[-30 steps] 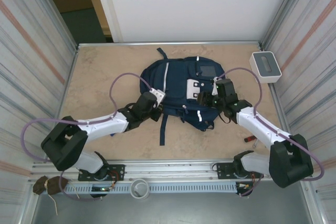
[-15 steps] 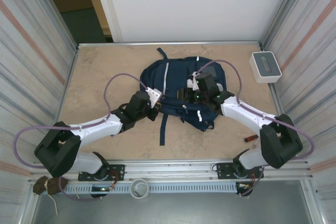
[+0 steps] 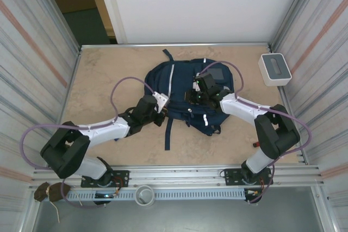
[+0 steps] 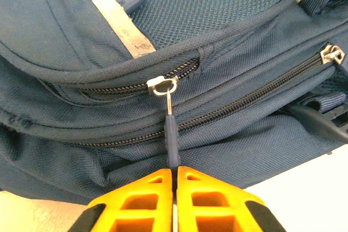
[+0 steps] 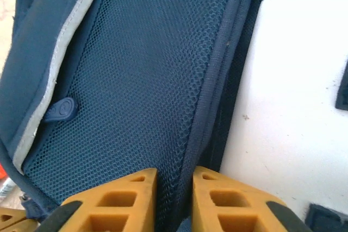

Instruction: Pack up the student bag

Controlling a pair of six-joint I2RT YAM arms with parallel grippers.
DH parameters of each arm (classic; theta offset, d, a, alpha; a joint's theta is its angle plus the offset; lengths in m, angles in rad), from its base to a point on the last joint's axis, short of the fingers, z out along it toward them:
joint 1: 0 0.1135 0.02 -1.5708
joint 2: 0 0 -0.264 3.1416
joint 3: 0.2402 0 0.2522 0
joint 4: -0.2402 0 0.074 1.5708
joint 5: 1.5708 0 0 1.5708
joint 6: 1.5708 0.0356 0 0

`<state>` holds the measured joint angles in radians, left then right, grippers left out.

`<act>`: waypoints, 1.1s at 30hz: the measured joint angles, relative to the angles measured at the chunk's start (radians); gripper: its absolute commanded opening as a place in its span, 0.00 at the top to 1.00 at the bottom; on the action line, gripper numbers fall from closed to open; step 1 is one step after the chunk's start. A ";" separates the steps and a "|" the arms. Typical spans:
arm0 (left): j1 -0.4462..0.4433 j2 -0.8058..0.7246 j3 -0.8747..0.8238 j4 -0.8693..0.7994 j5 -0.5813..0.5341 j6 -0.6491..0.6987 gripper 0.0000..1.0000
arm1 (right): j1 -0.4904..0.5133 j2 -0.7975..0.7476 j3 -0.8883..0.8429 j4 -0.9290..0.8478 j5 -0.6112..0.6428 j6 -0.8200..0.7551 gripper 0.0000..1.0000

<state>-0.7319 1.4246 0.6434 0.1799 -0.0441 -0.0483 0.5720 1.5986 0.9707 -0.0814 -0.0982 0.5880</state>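
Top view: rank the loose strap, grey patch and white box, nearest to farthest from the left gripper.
1. Strap, just beside the left gripper, nearer side.
2. Grey patch, farther back and right.
3. White box, far right.

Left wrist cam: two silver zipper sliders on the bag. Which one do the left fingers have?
The middle silver slider: its navy pull tab runs down between the shut orange left fingers. The far-right silver slider is untouched.

I can read no writing anywhere. The white label (image 5: 293, 80) on the student bag (image 3: 179, 80) looks blank from here, and the grey patch (image 3: 217, 73) beside it is too small to make out.
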 measured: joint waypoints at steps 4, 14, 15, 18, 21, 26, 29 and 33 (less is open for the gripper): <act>0.000 0.034 0.011 0.004 0.000 0.000 0.82 | 0.001 0.000 0.000 0.007 -0.003 0.008 0.95; 0.000 0.076 0.038 0.006 0.011 0.000 0.73 | 0.002 0.000 0.000 0.007 -0.003 0.007 1.00; 0.003 0.079 0.042 0.006 0.011 0.000 0.73 | 0.002 0.000 0.000 0.007 -0.003 0.007 1.00; 0.012 0.087 0.055 0.005 0.011 -0.001 0.79 | 0.002 0.000 0.000 0.007 -0.003 0.005 1.00; 0.025 0.087 0.062 0.006 0.011 -0.003 0.96 | 0.003 0.000 0.000 0.005 0.001 -0.003 1.00; 0.034 0.077 0.061 0.004 0.019 -0.001 1.00 | 0.005 0.000 0.000 -0.002 0.018 -0.055 1.00; 0.048 0.053 0.054 0.003 0.021 -0.002 1.00 | 0.002 -0.001 0.000 -0.010 0.023 -0.098 1.00; 0.085 0.013 0.042 -0.027 0.018 -0.018 1.00 | -0.019 -0.010 0.000 -0.027 -0.011 -0.157 1.00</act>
<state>-0.6472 1.4376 0.6857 0.1528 -0.0261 -0.0658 0.5533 1.5887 0.9707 -0.1085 -0.1093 0.4313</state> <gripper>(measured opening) 0.065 0.058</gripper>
